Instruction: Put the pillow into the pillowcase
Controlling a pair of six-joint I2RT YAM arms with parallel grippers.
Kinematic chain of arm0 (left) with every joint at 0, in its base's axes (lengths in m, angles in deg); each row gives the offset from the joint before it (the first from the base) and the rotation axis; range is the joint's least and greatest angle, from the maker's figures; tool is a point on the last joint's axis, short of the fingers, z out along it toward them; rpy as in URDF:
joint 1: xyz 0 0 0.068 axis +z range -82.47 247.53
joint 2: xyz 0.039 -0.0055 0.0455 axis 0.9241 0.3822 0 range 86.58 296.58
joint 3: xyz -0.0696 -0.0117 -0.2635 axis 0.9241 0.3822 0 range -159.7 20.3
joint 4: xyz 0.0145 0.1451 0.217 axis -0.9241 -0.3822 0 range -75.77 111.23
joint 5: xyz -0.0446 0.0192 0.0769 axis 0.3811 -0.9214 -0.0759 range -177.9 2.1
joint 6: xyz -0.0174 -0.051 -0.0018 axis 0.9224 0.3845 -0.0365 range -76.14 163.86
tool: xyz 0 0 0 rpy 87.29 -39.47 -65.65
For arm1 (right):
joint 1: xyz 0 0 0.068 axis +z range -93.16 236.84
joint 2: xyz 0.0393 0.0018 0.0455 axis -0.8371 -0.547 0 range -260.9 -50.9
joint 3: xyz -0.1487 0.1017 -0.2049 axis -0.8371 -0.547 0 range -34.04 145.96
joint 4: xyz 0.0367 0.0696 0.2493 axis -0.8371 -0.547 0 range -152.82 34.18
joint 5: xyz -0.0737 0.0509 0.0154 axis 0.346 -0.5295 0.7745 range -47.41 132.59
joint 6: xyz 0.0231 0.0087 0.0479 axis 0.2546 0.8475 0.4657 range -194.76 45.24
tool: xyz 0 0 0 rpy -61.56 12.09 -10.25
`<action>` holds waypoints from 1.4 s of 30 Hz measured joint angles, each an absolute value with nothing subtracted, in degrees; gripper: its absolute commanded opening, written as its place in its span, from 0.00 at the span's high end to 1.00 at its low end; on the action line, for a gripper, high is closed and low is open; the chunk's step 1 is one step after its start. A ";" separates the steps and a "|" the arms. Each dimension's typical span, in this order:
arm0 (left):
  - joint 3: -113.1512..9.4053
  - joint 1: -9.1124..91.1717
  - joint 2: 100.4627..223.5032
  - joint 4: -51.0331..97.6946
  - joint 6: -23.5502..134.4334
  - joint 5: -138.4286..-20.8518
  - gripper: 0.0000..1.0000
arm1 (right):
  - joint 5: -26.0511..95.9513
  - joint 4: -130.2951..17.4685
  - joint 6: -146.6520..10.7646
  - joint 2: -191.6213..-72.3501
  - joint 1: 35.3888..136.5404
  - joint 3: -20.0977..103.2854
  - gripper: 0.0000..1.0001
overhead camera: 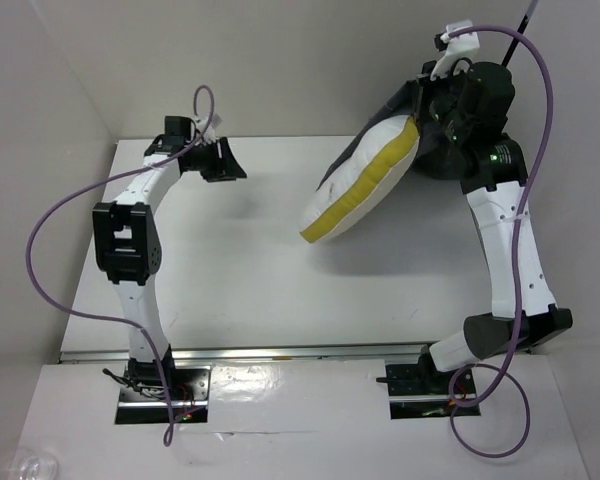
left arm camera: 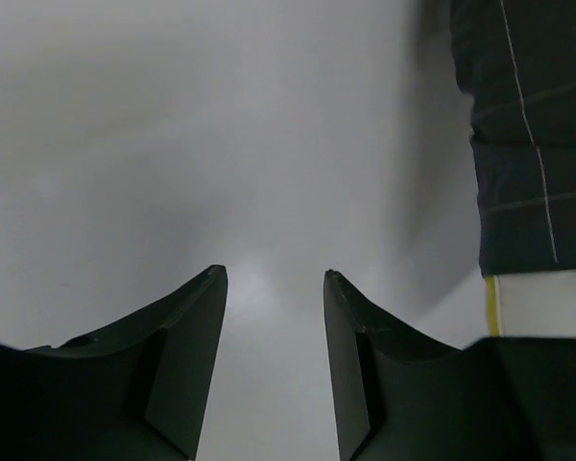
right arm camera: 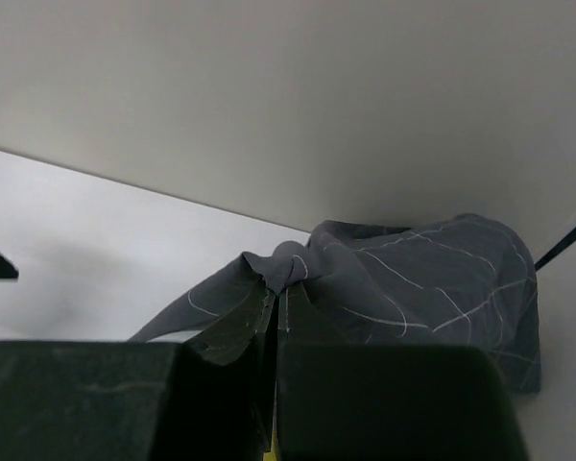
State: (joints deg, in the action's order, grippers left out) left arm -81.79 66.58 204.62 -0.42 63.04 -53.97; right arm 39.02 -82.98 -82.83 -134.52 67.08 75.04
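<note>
White padding with a yellow band: the pillow hangs tilted over the far right part of the table, its upper end near the right arm and its lower end pointing toward the middle. Whether the lower corner touches the table I cannot tell. Behind and above it is the dark checked pillowcase. In the left wrist view the hem of the case ends and the white pillow comes out below it, so the pillow seems to be only partly inside.

The right gripper is pressed together on a bunched fold of the pillowcase, and the cloth falls away from this pinch in wrinkles. A small trace of yellow shows just under the fingers. The right arm is raised high and reaches to the back corner, with the wrist turned toward the wall.

The left gripper is spread and holds nothing. It hovers above the bare table, well apart from the pillow, and the left arm is bent with its elbow toward the left edge.

I judge that the step in hand is the drawing of the case over the pillow, about half done. The next move probably calls for the left gripper to come across and take the free hem or steady the pillow, because one pinch alone lets the case swing.
</note>
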 measured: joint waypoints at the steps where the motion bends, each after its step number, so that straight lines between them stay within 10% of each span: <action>1: -82.11 65.92 205.73 -2.83 62.36 -51.32 0.42 | 39.06 -82.93 -82.73 -134.45 66.68 74.93 1.00; 19: -67.16 40.13 180.42 -2.24 39.52 -67.30 0.35 | 32.81 -84.22 -77.28 -135.63 61.33 76.17 1.00; 42: -74.86 34.51 191.76 10.57 40.27 -71.89 0.34 | 26.60 -88.66 -76.36 -135.81 60.19 77.83 1.00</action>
